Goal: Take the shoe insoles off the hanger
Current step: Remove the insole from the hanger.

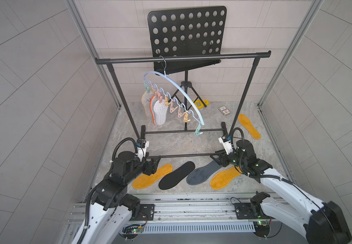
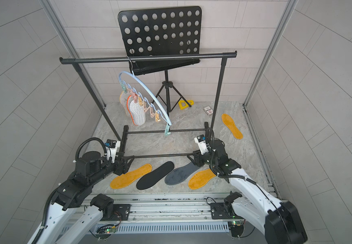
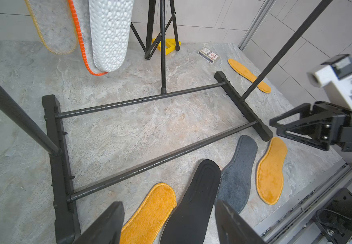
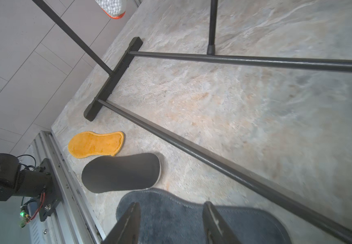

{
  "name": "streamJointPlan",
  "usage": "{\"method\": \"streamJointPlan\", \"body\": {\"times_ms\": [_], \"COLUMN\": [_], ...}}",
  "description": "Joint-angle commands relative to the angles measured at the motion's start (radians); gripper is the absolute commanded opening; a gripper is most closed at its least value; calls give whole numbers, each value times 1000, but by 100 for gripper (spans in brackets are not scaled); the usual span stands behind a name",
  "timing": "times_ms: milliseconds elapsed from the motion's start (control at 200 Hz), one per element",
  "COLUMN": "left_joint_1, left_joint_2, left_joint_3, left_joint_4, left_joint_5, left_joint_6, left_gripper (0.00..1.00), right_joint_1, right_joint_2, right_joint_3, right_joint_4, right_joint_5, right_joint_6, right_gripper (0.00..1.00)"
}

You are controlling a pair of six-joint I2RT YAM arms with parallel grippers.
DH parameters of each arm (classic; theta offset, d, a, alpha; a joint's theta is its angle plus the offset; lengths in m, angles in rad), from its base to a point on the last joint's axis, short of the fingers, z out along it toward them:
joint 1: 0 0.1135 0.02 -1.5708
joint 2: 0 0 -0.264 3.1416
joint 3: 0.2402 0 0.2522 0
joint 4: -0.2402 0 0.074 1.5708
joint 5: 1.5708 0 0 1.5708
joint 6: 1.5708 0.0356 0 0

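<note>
Stone-patterned tabletop inside a grey-tiled booth. The left gripper, jaws parted and empty, hovers low over a yellow insole and the black insole. The right gripper, jaws likewise apart with nothing between them, hangs just above the dark grey insole. A second yellow insole lies beside the grey one, and a third yellow insole lies well apart, past the rack's foot.

Three insoles hang clipped at the end of the blue hanger farther from the arms: a white pebbled insole, an orange-edged insole and a yellow-edged insole. The hanger's wire hook sits over the rail of the black rack.

The likely risk is that a tug on a clipped insole swings the loosely hooked hanger or lifts it off the rail. A rising arm could also strike that rail. Print on the small card box is too small to read, and no other lettering shows.
</note>
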Motion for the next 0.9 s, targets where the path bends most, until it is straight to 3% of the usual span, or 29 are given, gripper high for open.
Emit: {"method": "streamJointPlan", "body": {"times_ms": [0,215,440,605,891], "left_joint_1": [-3,-5,-31,-49,-88], "left_joint_2": [0,-1,12,9,17], "left_joint_3": [-18,-19,-18,-18,-18], "left_joint_4": [34,37,37,34,32], "left_joint_5": [-4,16,31,16,9], "left_joint_6": [-13,-12,-9,-9,-6], "left_gripper": [74,73,73,72,72], "right_joint_1": [12,50,53,50,74], "right_joint_2": [171,540,824,950,1034], "right_joint_3": [171,549,929,1121,1274], "right_joint_4": [216,373,423,445,456], "right_joint_5": [-128,-230,-334,-370,-437], "right_joint_6": [9,32,53,59,57], "right_gripper": [54,61,62,66,68]}}
